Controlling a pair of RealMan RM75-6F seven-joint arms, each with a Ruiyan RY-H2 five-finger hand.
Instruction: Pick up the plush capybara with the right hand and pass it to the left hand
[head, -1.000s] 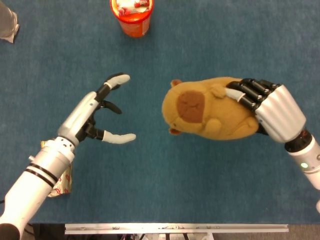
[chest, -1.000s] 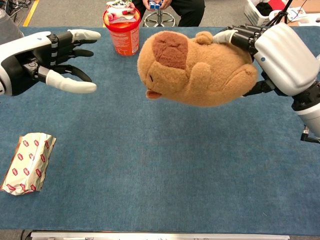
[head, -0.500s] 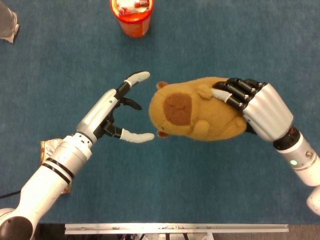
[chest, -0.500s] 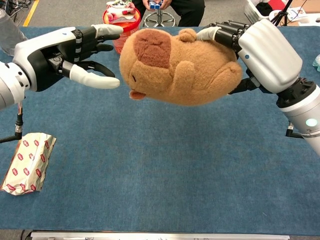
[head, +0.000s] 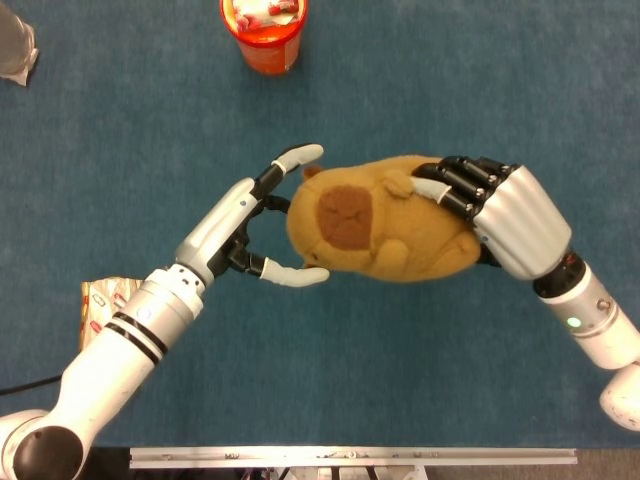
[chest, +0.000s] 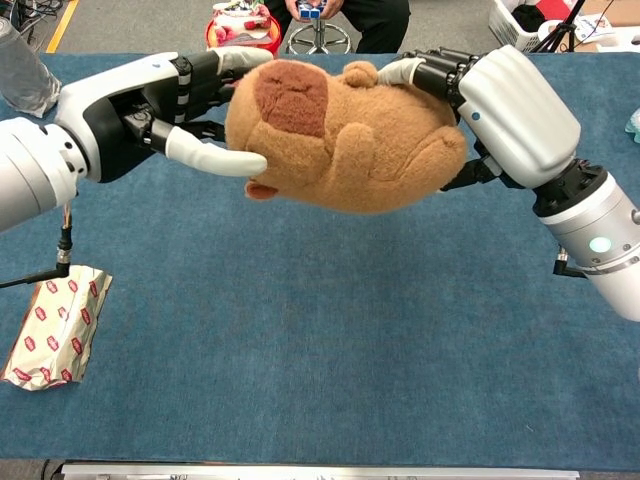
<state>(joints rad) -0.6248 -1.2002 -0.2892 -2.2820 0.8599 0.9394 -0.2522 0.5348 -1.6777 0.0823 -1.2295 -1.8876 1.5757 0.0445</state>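
The tan plush capybara (head: 375, 228) hangs in the air above the blue table, head pointing left, a brown patch on its face. My right hand (head: 510, 218) grips its rear end, dark fingers (head: 455, 185) over its back. My left hand (head: 240, 225) has its fingers spread around the head: one white fingertip (head: 298, 157) lies over the top and the thumb (head: 295, 275) sits under the chin. In the chest view the capybara (chest: 350, 140) hangs between my left hand (chest: 140, 110) and my right hand (chest: 510, 110), and the left thumb (chest: 215, 160) lies by its lower ear.
An orange cup (head: 263, 30) stands at the far middle of the table, mostly hidden behind the left hand in the chest view. A red-and-white snack packet (chest: 55, 325) lies near the front left. A grey object (head: 15, 45) sits at the far left corner.
My right hand has carried the capybara to the left. The left hand has moved right, and its spread fingers now reach around the capybara's head.
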